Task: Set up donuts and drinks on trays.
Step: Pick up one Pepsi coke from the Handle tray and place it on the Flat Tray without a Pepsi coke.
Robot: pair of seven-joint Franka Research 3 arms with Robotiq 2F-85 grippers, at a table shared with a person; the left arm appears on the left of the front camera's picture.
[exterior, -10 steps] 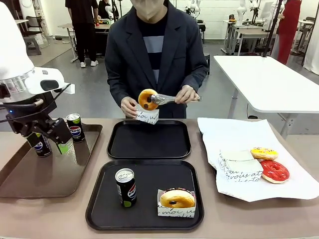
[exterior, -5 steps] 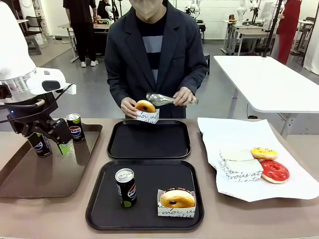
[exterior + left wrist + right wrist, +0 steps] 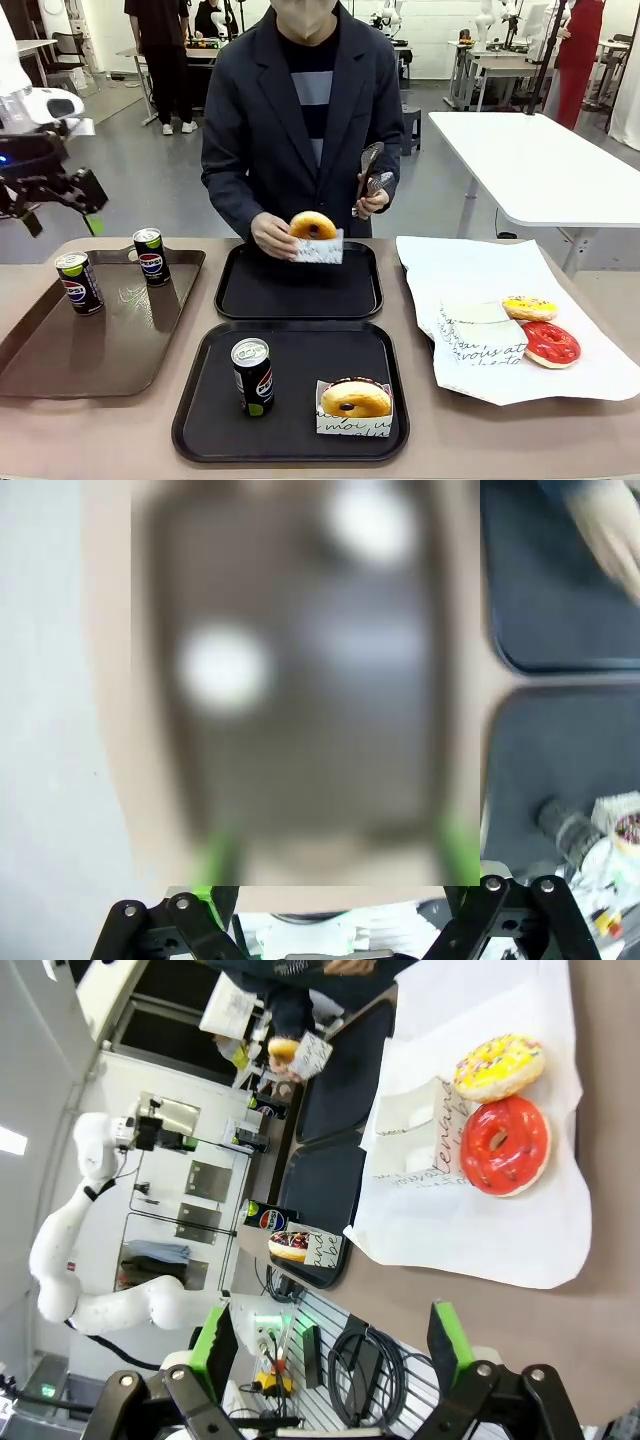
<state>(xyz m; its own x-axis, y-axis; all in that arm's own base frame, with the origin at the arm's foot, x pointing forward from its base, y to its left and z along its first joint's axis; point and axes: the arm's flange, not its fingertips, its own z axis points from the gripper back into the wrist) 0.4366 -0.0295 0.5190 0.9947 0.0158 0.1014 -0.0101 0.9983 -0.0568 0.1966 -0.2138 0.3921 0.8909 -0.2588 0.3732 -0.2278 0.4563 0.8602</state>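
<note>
1. My left end effector (image 3: 62, 222) hung in the air above the far left corner of the desk (image 3: 450, 440). Its fingers were spread wide and nothing was between them. The blurred left wrist view showed the same wide gap (image 3: 337, 865) over the brown tray (image 3: 60, 370).
2. My right end effector (image 3: 330, 1350) was likewise spread and empty, raised clear of the desk.
3. Two soda cans stood upright on the brown tray, one (image 3: 78, 282) near its left rim and the other (image 3: 150, 256) at its far end.
4. The near black tray (image 3: 200, 400) carried a third can (image 3: 252, 376), upright on its left half. A boxed donut (image 3: 355, 398) sat in a white paper holder at its right front.
5. Over the far rim of the far black tray (image 3: 300, 290), the person's hand (image 3: 270, 232) held a golden donut (image 3: 313, 225) in a paper holder (image 3: 320, 248). I could not tell whether the holder touched the tray.
6. The person's other hand (image 3: 372, 203) held metal tongs (image 3: 368, 165) upright near the chest.
7. On the white paper sheet (image 3: 450, 270) to the right lay a yellow-glazed donut (image 3: 530, 308) and a red-glazed donut (image 3: 550, 343), just beside each other. Empty paper holders (image 3: 480, 335) lay next to them.
</note>
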